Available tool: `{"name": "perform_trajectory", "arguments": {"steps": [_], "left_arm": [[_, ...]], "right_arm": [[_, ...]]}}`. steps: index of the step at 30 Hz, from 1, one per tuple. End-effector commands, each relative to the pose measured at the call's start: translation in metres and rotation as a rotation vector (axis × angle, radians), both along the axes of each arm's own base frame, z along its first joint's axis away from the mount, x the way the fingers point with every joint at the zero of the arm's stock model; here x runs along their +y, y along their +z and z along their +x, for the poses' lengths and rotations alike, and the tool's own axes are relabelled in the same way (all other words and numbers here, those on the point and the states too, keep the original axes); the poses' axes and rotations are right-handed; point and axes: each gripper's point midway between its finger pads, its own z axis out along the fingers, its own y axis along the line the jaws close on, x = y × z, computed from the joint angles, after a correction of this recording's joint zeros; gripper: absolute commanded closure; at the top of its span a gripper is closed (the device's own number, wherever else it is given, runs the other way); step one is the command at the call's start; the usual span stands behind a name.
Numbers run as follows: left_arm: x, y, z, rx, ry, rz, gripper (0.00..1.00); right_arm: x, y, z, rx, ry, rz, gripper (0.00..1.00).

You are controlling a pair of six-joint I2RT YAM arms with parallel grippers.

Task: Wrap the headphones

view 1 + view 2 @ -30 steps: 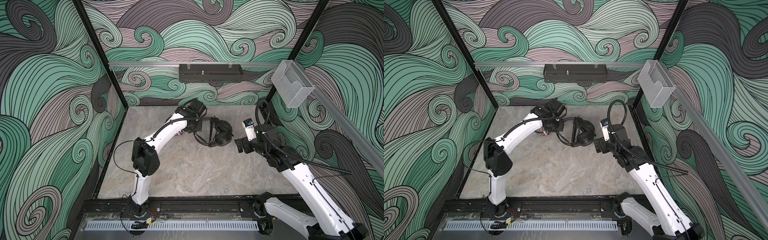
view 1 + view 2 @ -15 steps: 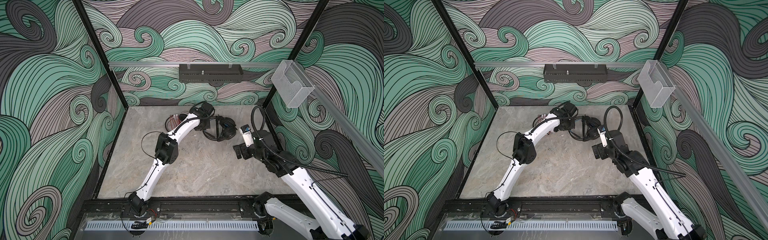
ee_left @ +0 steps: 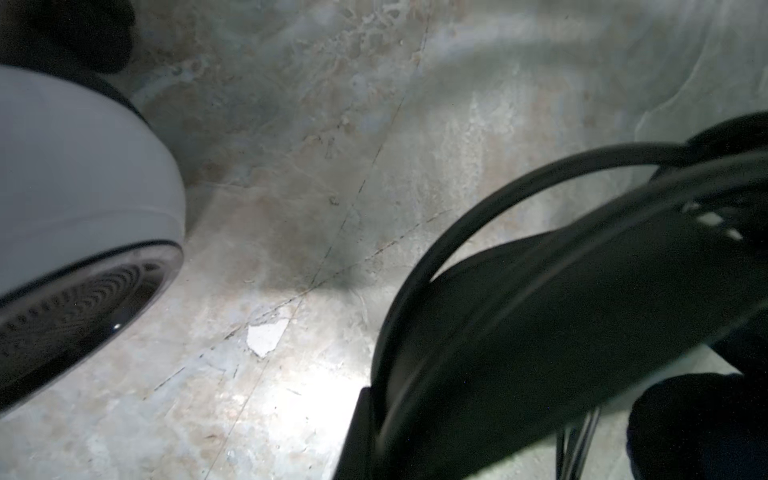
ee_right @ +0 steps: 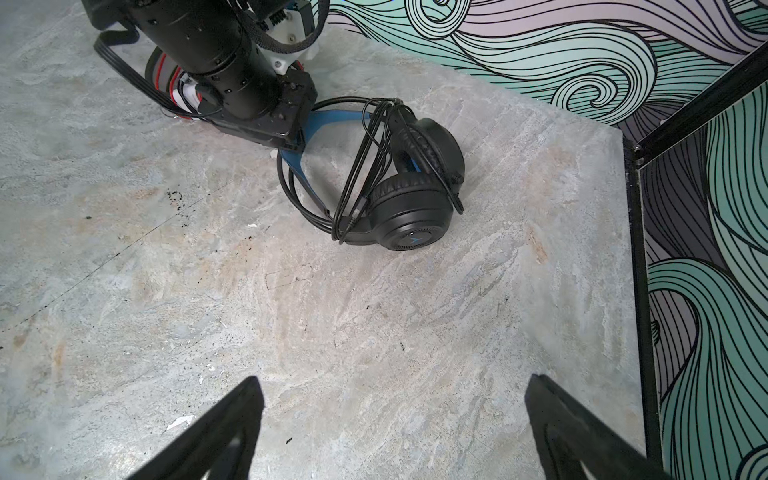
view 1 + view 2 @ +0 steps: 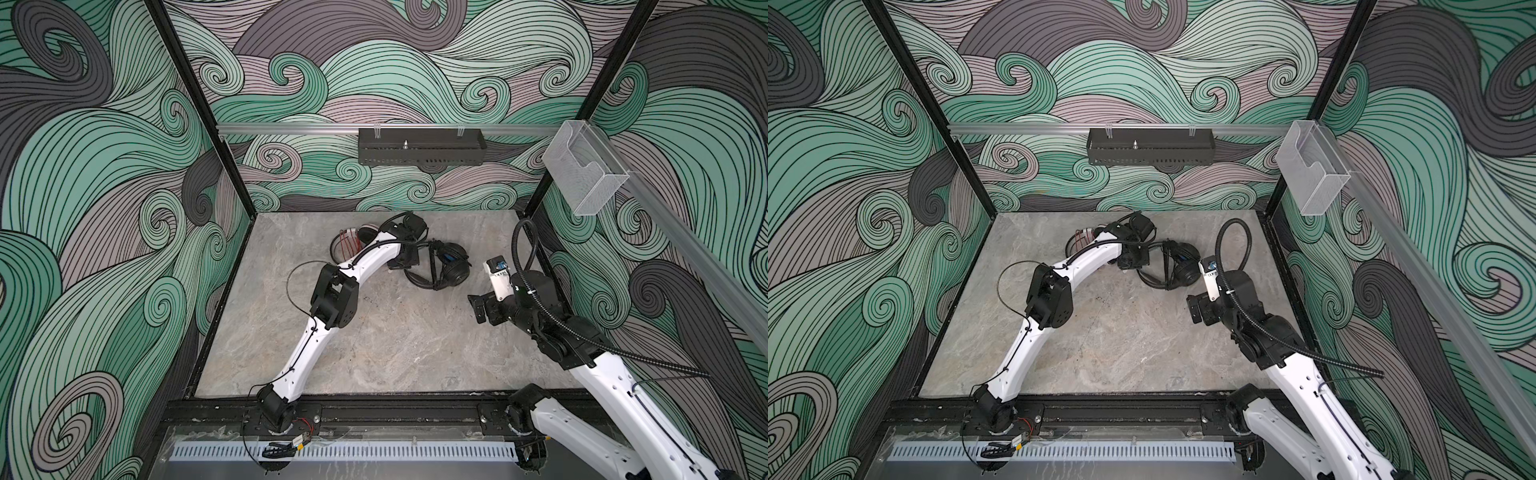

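Since the black cord [image 4: 360, 166] already lies looped across the black headphones [image 4: 411, 203], and the red cord [image 5: 345, 244] sits coiled on the white headphones [image 5: 368, 230] just behind the left arm, the wrapping looks nearly finished. The left gripper [image 4: 293, 141] is clamped on the blue-lined headband [image 4: 328, 118] near the back of the bench [image 4: 374, 332]. The right gripper [image 4: 395, 419] hangs wide and empty, well apart. The next move is probably a clean release that drags no loop loose. Only the right wrist view shows the clamp and loops clearly. The left wrist view, blurred, shows how close the white pair sits.
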Motion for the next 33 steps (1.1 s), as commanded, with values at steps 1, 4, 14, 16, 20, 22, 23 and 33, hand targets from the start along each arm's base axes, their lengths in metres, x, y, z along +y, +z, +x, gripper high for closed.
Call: {"name": "perform_trajectory", "arguments": {"steps": [1,4,14,16,20,22,23,33], "left_arm": [[-0.012,-0.001,0.009,-0.018,0.021,-0.068,0.88],[-0.013,0.003,0.011,-0.03,0.016,-0.074,0.74],[-0.011,0.057,0.007,-0.095,-0.028,-0.115,0.35],[-0.014,0.07,-0.006,-0.085,-0.112,-0.139,0.29],[-0.014,0.095,-0.055,-0.064,-0.27,-0.143,0.26],[-0.005,0.107,-0.082,-0.093,-0.302,-0.106,0.23],[0.003,0.112,-0.096,-0.109,-0.31,-0.086,0.22],[0.186,0.114,-0.201,-0.359,-0.039,0.067,0.01]], "right_arm": [[0.0,0.025,0.005,-0.076,0.002,0.001,0.01],[-0.001,0.033,0.006,-0.099,-0.002,0.002,0.01],[-0.004,0.056,0.011,-0.163,-0.028,0.012,0.01],[-0.005,0.06,0.014,-0.182,-0.046,0.036,0.01],[-0.017,0.055,0.025,-0.24,-0.167,0.094,0.01],[-0.035,0.043,0.031,-0.252,-0.303,0.126,0.01],[-0.047,0.032,0.035,-0.248,-0.393,0.142,0.01],[-0.101,-0.056,0.059,-0.227,-0.681,0.211,0.01]]}}
